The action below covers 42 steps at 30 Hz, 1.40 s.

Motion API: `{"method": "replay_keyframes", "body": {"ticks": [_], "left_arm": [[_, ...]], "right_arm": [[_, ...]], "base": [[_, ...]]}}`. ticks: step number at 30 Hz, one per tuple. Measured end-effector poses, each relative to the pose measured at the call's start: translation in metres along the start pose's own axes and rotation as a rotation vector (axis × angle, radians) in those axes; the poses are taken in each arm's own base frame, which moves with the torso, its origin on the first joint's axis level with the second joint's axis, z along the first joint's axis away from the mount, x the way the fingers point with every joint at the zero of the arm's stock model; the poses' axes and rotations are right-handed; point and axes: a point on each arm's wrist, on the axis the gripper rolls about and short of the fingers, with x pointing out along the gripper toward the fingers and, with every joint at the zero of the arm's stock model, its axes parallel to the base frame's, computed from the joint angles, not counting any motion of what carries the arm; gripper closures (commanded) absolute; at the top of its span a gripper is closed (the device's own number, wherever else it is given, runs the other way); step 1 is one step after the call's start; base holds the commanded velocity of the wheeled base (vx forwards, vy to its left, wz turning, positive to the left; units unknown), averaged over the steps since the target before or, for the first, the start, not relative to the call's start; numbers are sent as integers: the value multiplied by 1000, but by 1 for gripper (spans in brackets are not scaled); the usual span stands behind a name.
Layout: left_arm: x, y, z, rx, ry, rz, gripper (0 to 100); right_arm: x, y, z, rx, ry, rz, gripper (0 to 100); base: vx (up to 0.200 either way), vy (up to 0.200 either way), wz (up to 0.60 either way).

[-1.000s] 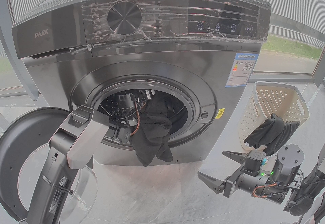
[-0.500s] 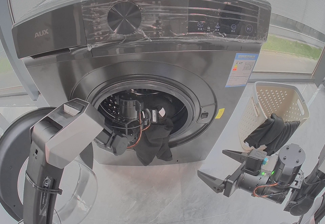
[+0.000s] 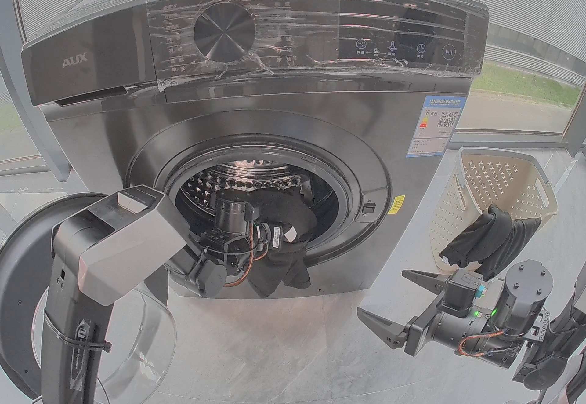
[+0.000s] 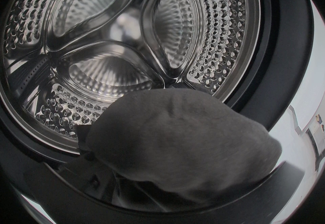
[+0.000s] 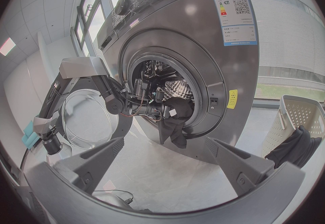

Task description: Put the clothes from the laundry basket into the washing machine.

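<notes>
Front-loading washing machine (image 3: 256,112), its round door (image 3: 30,258) swung wide open on the robot's left. The steel drum (image 4: 135,31) is bare at the back.

Dark garment (image 3: 284,210): bunched on the lower lip of the opening, half in and half out. The upper bulk sits just inside the rim. A loose tail hangs down the machine's front panel, ending just above the floor (image 3: 293,350).

Left tool (image 3: 278,234): at the mouth of the opening, low down, reaching in from the door side and pressed into the bunched garment. In the left wrist view the cloth lies heaped right over it. It is released, not clenched.

Right tool (image 3: 379,293): released, spread wide and empty. It hovers over the floor to the machine's right, just in front of the laundry basket, well apart from the garment in the opening.

Laundry basket (image 3: 488,179): cream, perforated, tilted beside the machine's right corner. More dark clothes (image 3: 488,240) are draped over its near rim and spill down the outside, close behind the right arm's wrist.
</notes>
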Motion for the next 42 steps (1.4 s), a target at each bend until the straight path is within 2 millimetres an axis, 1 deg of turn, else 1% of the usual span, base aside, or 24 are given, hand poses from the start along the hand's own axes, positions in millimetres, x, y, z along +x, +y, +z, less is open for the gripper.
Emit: {"method": "replay_keyframes", "body": {"ticks": [7,10,12,16,20,23,25,28,29,35,39,42], "left_arm": [[5,2,-12,-3,18,5,100],[7,1,-12,-12,12,3,100],[8,0,-8,-19,-4,6,100],[15,-1,10,-39,-75,24,100],[22,1,38,-81,-178,55,100],[26,7,56,-109,-246,79,100],[28,11,61,-119,-269,90,100],[29,14,62,-124,-276,99,100],[30,15,62,-125,-275,100,0],[29,14,59,-130,-272,97,0],[25,10,50,-122,-229,92,0],[18,6,39,-106,-161,84,0]], "right_arm": [[0,0,0,0,0,0,0],[0,0,0,0,-1,0,0],[0,0,0,0,-1,0,0],[0,0,0,0,-1,0,0],[0,0,0,0,-1,0,0],[0,0,0,0,-1,0,0],[0,0,0,0,0,0,0],[-1,0,0,1,0,3,0],[-1,0,0,1,1,3,0],[-1,0,0,1,0,4,0],[-1,0,0,1,1,3,0],[-2,0,-1,1,7,5,0]], "base": [[0,0,0],[0,0,0],[0,0,0],[0,0,0],[0,0,0],[0,0,0],[0,0,0],[0,0,0],[0,0,0],[0,0,0],[0,0,0],[0,0,0]]}}
